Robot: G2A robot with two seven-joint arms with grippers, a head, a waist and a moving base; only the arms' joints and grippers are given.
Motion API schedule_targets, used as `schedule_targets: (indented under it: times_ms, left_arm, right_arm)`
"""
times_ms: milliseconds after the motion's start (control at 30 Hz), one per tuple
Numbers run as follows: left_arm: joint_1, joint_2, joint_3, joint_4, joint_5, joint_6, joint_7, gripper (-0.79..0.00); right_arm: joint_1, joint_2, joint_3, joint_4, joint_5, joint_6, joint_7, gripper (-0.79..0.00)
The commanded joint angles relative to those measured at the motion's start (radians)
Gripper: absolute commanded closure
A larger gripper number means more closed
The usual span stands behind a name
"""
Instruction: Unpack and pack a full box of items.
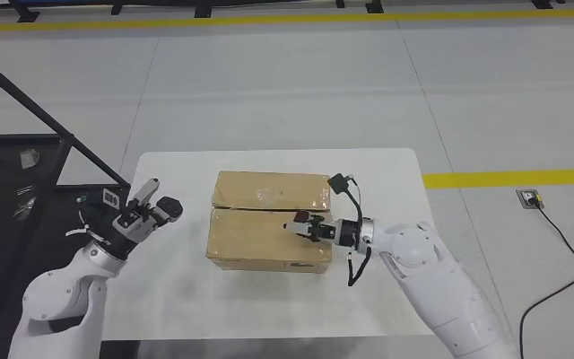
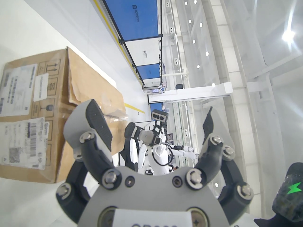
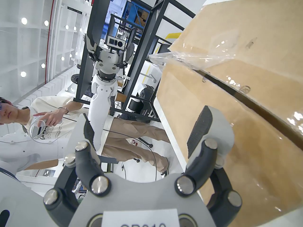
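Box (image 1: 260, 242), seemingly taped, on white table (image 1: 377, 179); left pincer (image 2: 150, 109) released, right pincer (image 3: 145, 116) released over it

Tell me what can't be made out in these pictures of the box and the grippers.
Box contents: top view, the lowered flaps of the cardboard box cover them.
Labels on its side: left wrist view, print too small.
Right gripper: top view, too small to tell whether it touches the box.
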Motion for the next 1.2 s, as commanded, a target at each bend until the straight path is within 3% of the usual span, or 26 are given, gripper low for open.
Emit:
schedule_targets:
  times_ms: [0,167,233,467,867,1167]
  left_arm:
    - [-0.068,0.001,0.052,0.036,0.053,0.022,-0.014,-0.785]
    - [-0.244,0.0,0.155,0.154,0.079,0.063,-0.088,-0.785]
    - [-0.305,0.002,0.2,0.198,0.166,0.059,-0.118,-0.785]
    - [-0.454,-0.009,0.346,0.356,0.188,0.082,-0.264,-0.785]
    - [-0.559,-0.042,0.528,0.452,0.184,0.076,-0.319,-0.785]
    - [-0.609,-0.063,0.592,0.504,0.124,0.076,-0.331,-0.785]
  right_arm:
    - [0.002,-0.002,-0.005,-0.005,0.006,-0.011,0.0,-0.785]
    - [-0.012,0.003,0.007,-0.011,0.012,-0.036,0.015,-0.785]
    - [-0.028,0.009,0.021,-0.011,0.009,-0.046,0.019,-0.785]
    - [-0.095,0.031,0.091,-0.026,0.022,-0.067,0.022,-0.785]
    - [-0.154,0.052,0.148,-0.064,0.031,-0.069,0.031,-0.785]
    - [-0.206,0.067,0.184,-0.089,0.036,-0.077,0.021,-0.785]
